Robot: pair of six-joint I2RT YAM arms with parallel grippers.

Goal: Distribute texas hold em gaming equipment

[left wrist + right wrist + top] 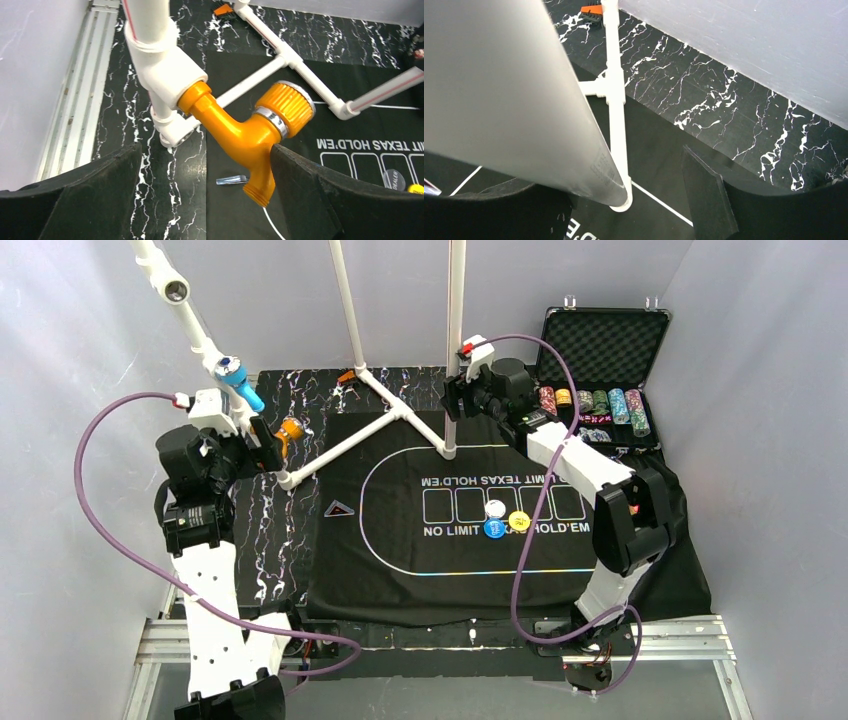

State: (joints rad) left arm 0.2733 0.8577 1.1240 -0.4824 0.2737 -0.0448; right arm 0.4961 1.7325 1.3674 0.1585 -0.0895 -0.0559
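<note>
While three discs (495, 507) lie on the mat (400, 570), the left fingers (100, 185) stand wide open around an orange tap (240, 135), and the right fingers (709, 200) stand open around a white pipe (499, 90).

We find the top camera high behind the arm bases (235, 690), looking down over the whole bench (268, 530). The left wrist camera sits close on the orange tap (240, 135), facing across the felt mat (360, 125), sharing pipe frame (300, 65) and white button disc (394, 179) with the top view. The right wrist camera, hard against the upright pipe (509, 95), looks down at the mat's far edge.
</note>
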